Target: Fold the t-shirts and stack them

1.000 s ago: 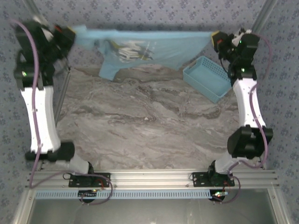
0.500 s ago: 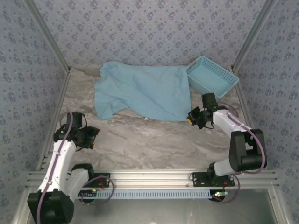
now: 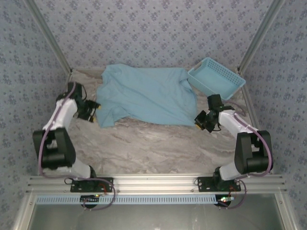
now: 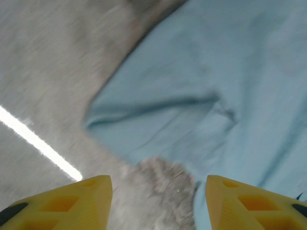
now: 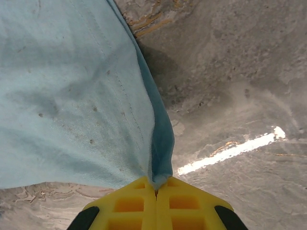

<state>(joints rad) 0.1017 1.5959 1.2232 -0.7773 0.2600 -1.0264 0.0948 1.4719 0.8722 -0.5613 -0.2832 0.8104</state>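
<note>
A light sky-blue t-shirt (image 3: 144, 96) lies spread and rumpled at the back middle of the table. My right gripper (image 3: 197, 121) is at its near right corner, shut on the hem; in the right wrist view the cloth (image 5: 72, 91) runs straight into the closed yellow fingers (image 5: 156, 186). My left gripper (image 3: 95, 110) sits low by the shirt's left near corner, open. In the left wrist view its yellow fingertips (image 4: 159, 203) stand wide apart over bare table, with a folded part of the shirt (image 4: 216, 96) just ahead and nothing between them.
A light-blue plastic lattice basket (image 3: 217, 79) stands at the back right, touching the shirt's right edge. The marble-patterned table (image 3: 153, 143) stretches in front of the shirt. Patterned walls and metal frame posts close in the back and sides.
The shirt, first held stretched in the air between both grippers, now lies on the table. My left gripper has let go, opened and come back beside the shirt's left corner. The right stays shut on its corner.
</note>
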